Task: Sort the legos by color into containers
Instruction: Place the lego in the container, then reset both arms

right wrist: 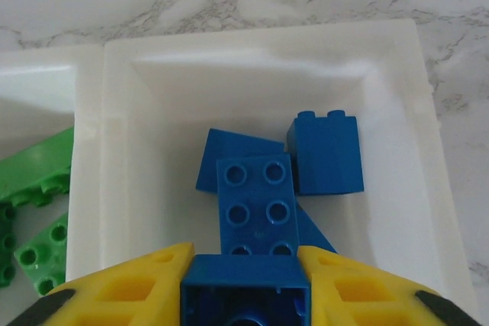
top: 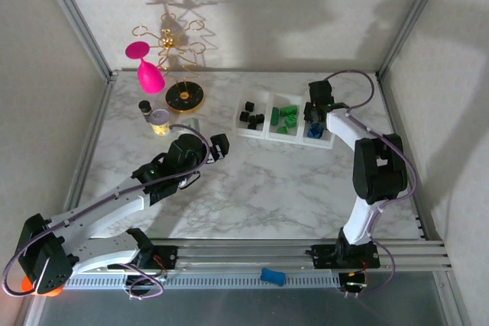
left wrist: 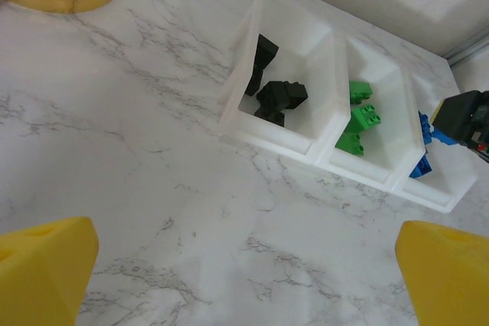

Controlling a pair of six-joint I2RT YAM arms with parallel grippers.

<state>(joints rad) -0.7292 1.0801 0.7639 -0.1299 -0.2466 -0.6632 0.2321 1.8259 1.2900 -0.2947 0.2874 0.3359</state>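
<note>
The white three-compartment tray [top: 267, 137] sits at the back right of the table. Black legos [left wrist: 279, 97] lie in its left container, green legos [left wrist: 361, 120] in the middle one, blue legos [right wrist: 256, 200] in the right one. My right gripper [right wrist: 246, 295] hovers over the blue container, with a square blue lego [right wrist: 246, 284] pressed between its yellow fingers. My left gripper [left wrist: 244, 280] hangs open over bare marble to the left of the tray, its fingers [left wrist: 46, 265] wide apart with nothing between them.
A gold wire stand on a dark round base [top: 184, 97], a pink goblet [top: 149, 74] and a small round jar [top: 160, 121] stand at the back left. A blue object [top: 272, 276] rests on the front rail.
</note>
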